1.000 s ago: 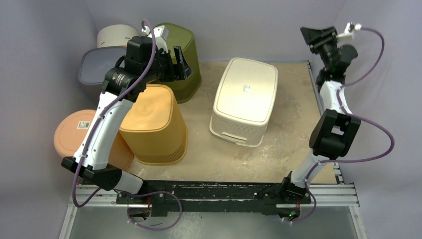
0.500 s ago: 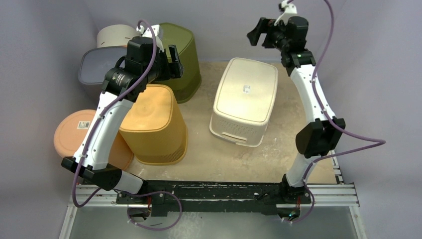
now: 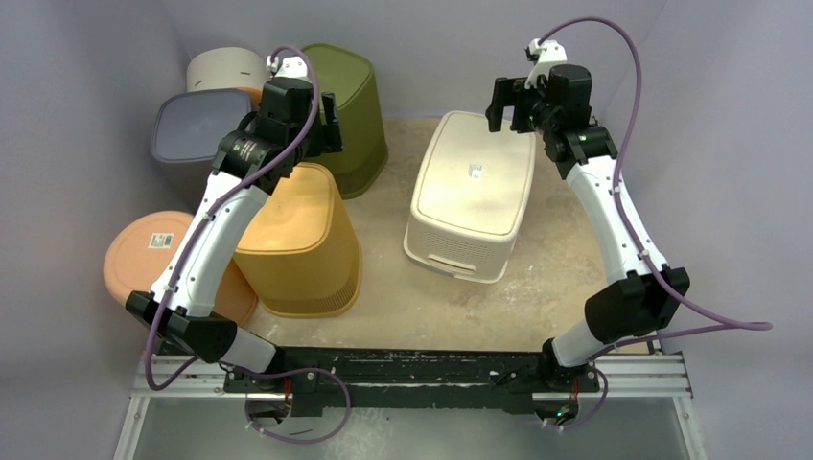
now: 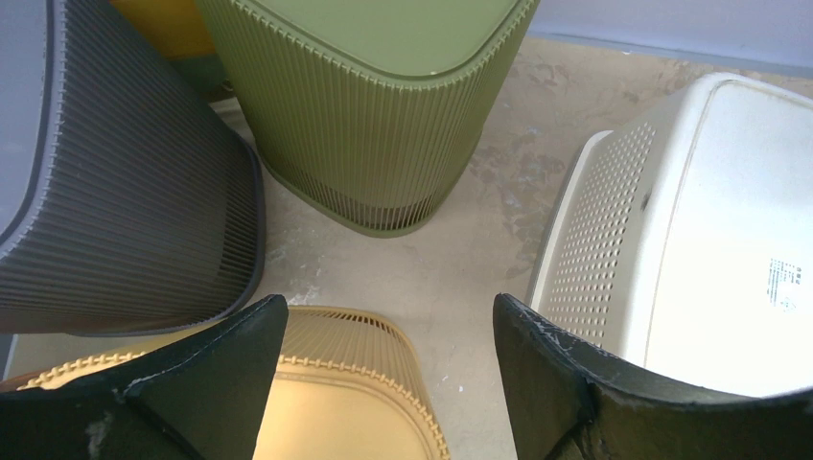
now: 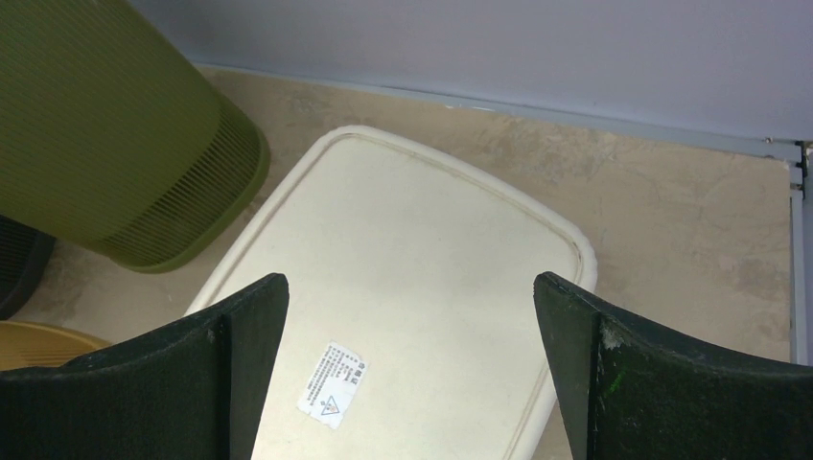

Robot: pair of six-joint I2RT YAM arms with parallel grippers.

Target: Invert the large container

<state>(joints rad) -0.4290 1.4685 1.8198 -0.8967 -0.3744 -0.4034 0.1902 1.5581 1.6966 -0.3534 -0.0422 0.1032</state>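
Both the left gripper (image 4: 385,316) and right gripper (image 5: 410,287) hung open, empty; the big white container (image 3: 473,187) sat near the table's (image 3: 383,287) back edge; it looked light, stiff, smooth; its rim seemed best to grab.

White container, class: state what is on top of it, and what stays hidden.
On the white container, base up, only a small printed label sits. The open right gripper hangs above its far end. Its inside and anything beneath are covered.
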